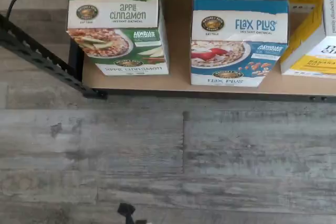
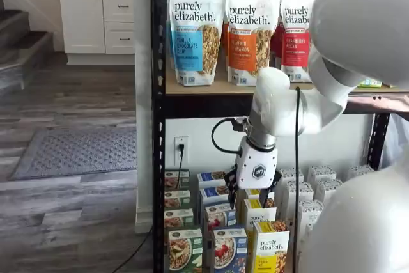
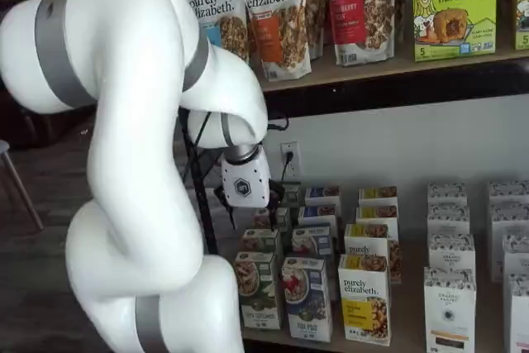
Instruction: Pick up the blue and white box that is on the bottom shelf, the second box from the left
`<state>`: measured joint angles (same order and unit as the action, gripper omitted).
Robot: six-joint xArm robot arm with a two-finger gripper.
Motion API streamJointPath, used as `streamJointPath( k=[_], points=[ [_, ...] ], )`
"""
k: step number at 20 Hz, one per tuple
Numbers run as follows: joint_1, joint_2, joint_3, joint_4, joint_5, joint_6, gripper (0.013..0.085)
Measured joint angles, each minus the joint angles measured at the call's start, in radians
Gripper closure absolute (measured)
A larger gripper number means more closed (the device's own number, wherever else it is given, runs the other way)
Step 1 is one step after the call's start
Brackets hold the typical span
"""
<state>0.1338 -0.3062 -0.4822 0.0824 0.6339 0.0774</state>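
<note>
The blue and white box, a Flax Plus instant oatmeal carton with a bowl of cereal and red berries on its front, stands upright at the front edge of the bottom shelf. It is just beside the green Apple Cinnamon box, with a strip of bare tan board between them. On the blue carton's far side from the green box, a yellow-fronted box sits tilted in the wrist view. More cartons of the same colours are lined up behind the green box and its neighbours, seen in both shelf views.

The robot's hand hangs in front of the shelf, over the grey floor. Its two black fingers are spread wide on either side of the white body, and they hold nothing. In a shelf view the hand looks level with the rear cartons and higher than the green box and the blue and white box. Granola bags stand on the wooden board high above the green box. In front of the green box is grey plank floor.
</note>
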Motion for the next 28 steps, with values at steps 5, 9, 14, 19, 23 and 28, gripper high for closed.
streamJointPath(
  k=[5, 9, 14, 19, 23, 28],
  points=[
    [-0.03, 0.103, -0.045, 0.04, -0.02, -0.064, 0.013],
    [-0.044, 0.18, -0.076, 0.055, -0.051, -0.093, 0.013],
    [-0.049, 0.268, -0.113, 0.066, -0.099, -0.111, 0.013],
    [-0.053, 0.336, -0.142, 0.061, -0.129, -0.113, 0.013],
    [-0.055, 0.38, -0.158, 0.054, -0.151, -0.112, 0.013],
    [-0.062, 0.433, -0.175, 0.025, -0.188, -0.095, 0.013]
  ],
)
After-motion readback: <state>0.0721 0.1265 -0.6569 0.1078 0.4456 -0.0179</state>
